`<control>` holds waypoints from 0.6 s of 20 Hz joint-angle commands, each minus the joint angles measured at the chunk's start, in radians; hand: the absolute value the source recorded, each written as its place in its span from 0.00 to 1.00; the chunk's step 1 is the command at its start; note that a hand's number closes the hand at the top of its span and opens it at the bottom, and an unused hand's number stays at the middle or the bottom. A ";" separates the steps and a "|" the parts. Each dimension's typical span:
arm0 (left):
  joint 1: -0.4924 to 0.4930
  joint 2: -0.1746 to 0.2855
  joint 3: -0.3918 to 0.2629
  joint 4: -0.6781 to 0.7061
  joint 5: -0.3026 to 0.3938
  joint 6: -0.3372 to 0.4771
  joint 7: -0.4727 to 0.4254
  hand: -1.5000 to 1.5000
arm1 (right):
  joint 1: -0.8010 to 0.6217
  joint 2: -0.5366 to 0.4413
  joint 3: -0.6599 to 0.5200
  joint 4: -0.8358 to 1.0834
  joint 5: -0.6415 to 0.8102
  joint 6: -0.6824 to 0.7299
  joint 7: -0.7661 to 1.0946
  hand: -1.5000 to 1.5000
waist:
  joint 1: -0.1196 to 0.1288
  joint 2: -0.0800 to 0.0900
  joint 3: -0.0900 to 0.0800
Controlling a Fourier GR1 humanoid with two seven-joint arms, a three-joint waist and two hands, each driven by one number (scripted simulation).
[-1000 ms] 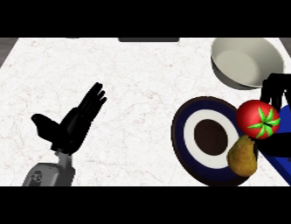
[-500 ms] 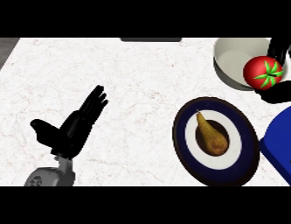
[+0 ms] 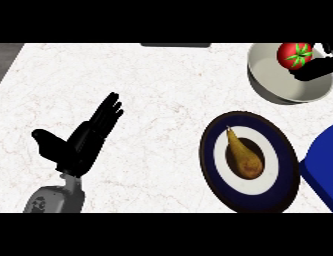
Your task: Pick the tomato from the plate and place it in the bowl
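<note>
Tomato [image 3: 295, 54] red, green calyx; bowl [image 3: 272, 77] off-white; plate [image 3: 208, 162] navy rim, white ring; pear [image 3: 244, 159] yellow-brown; counter [image 3: 161, 90] white marble

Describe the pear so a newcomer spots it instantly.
Start at the white marble counter, lower right: a dark blue plate with a white ring. The pear lies in its centre, yellow-brown and tapering to a stem, unlike the round red tomato up at the bowl.
</note>
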 commanded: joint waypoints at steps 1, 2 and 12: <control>0.020 -0.005 -0.012 -0.054 0.001 0.007 0.031 0.50 | -0.103 0.019 0.024 0.258 0.113 -0.125 -0.089 1.00 | 0.018 0.003 0.000; -0.019 -0.024 -0.005 0.036 -0.006 -0.002 -0.031 0.50 | -0.130 0.011 0.009 0.336 0.122 -0.154 -0.120 1.00 | 0.017 0.009 0.000; -0.066 -0.004 0.014 0.052 0.007 -0.031 -0.016 0.50 | -0.277 0.033 -0.061 0.794 0.153 -0.181 -0.087 0.00 | 0.048 0.025 0.002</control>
